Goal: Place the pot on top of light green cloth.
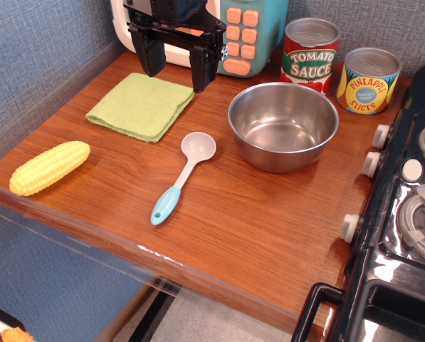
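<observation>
Single overhead-oblique view of a wooden counter (255,221), described from its near edge to the back wall.

Nearest, at about 8 o'clock from the counter's centre, lies a yellow toy corn (50,167), moulded plastic with a ribbed kernel surface. Just beyond it, near the centre, rests a spoon (182,177) with a pale bowl and a light blue handle tip, lying between the cloth and the pot but touching neither.

The pot (283,125) sits at 2 o'clock: round, handleless polished steel, empty, with a thin rolled rim and smooth curved walls that would likely slip under a loose pinch. The light green cloth (141,105) lies at 10 o'clock, flat, folded, soft and matte, well apart from the pot.

The gripper (171,63) hangs above the cloth's far edge with its two black fingers spread wide and nothing between them. The pot is not yet grasped. A sound approach is judged to be a move toward 3 o'clock, one finger inside and one outside the rim, then a lift high enough to clear the spoon.

Farthest stand a tomato sauce tin (310,53), a pineapple tin (369,80) and a toy appliance (244,35); a black stove (411,214) borders the right edge.
</observation>
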